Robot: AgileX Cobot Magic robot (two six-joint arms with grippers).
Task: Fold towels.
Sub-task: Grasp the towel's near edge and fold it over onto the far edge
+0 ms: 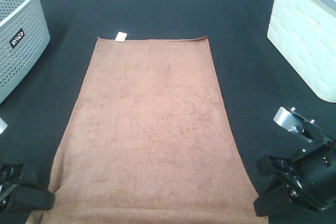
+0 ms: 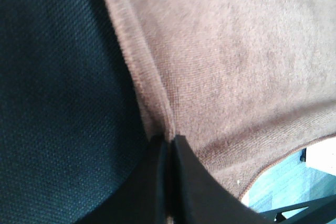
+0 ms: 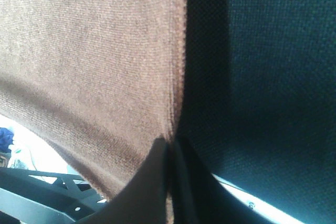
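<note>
Tabletop [image 1: 247, 66]: black woven cover that fills the high view.

Towel [image 1: 149, 129]: one brown terry cloth, spread flat and unfolded down the middle of the tabletop. Its long sides run from the near edge toward the far edge. The far short side lies straight and falls short of the far edge. The near short side sits at the near edge, with one corner by each arm.

White bin [image 1: 307, 35]: a panelled box at the far right corner of the tabletop, well apart from the towel.

Grey basket [image 1: 21, 35]: perforated plastic with a small black label, at the far left corner, well apart from the towel.

Right pincer [image 3: 169, 142]: at the near right corner of the towel. Its dark fingers are pressed together with the stitched side hem caught between them.

Left pincer [image 2: 169, 139]: at the near left corner of the towel. Its fingers are closed the same way, nipping the side hem where it meets the near hem.

Tag [image 1: 121, 36]: small and white, on the towel's far short side close to its left corner, lying on the black cover.
</note>
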